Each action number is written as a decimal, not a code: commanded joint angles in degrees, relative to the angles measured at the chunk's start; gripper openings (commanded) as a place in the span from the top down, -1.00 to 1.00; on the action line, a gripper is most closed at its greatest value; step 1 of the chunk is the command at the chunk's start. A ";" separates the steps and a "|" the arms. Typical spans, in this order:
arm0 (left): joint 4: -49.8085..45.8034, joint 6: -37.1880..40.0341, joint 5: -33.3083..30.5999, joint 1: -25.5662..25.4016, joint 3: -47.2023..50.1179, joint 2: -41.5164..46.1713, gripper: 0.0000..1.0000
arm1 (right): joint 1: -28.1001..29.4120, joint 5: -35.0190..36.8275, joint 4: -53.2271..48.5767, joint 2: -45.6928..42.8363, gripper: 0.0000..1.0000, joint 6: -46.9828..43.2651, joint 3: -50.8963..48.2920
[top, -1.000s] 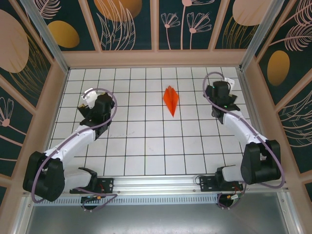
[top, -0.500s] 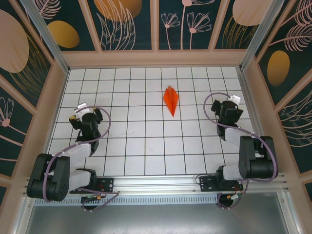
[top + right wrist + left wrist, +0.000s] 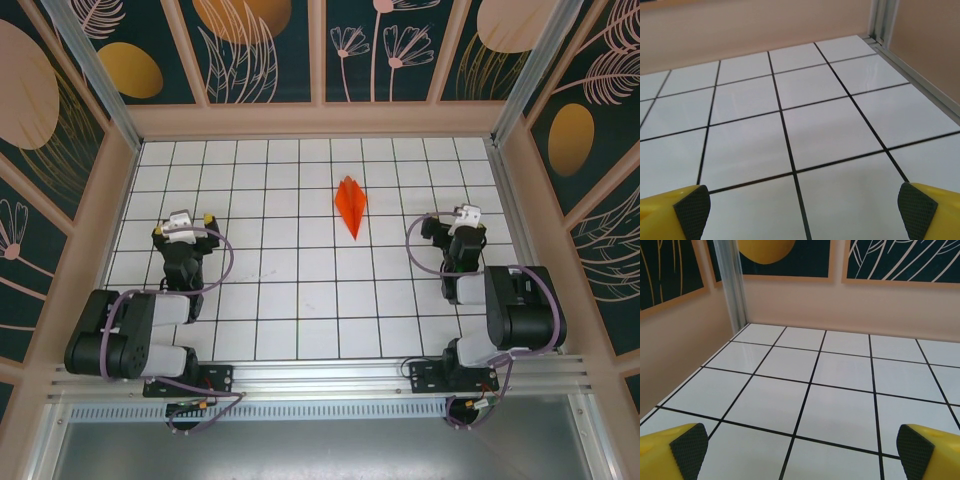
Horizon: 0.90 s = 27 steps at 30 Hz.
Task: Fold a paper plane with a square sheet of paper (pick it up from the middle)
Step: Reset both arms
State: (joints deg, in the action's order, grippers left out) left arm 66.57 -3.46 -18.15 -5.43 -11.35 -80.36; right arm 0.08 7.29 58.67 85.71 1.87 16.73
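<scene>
The paper plane [image 3: 350,205] lies on the desk [image 3: 300,300], right of centre and nearer the far edge. Folding looks finished, though its creases are too small to check. The left jaws and right jaws stand wide open, empty, well apart from it.

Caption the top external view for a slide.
Folded orange paper plane lies on the gridded table, apart from both arms; left pincer and right pincer open and empty.

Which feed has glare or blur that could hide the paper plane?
None. Top external: even light, sharp, paper plane crisp with hardly any shadow. Left wrist: mild sheen on the table, grid lines sharp. Right wrist: faint pale reflections, no blur.
</scene>
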 commanded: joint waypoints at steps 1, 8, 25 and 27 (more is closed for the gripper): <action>6.99 0.36 3.18 1.63 -0.71 -3.21 -0.97 | -0.41 -3.95 7.39 0.39 -0.97 -1.41 -1.27; 9.13 -0.78 4.28 2.88 -0.95 -6.94 -0.97 | -1.44 -6.21 12.89 2.51 -0.97 -1.19 -3.56; 8.22 -1.94 2.44 3.41 -1.74 -7.36 -0.97 | -1.63 -6.17 12.69 2.59 -0.98 -1.03 -3.37; 8.38 -1.90 2.47 3.41 -1.57 -7.20 -0.97 | -1.61 -6.15 12.69 2.61 -0.97 -1.07 -3.36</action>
State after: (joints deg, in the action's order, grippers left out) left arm 73.45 -4.58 -15.44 -2.50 -12.01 -87.07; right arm -1.15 2.46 68.40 87.94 1.37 13.45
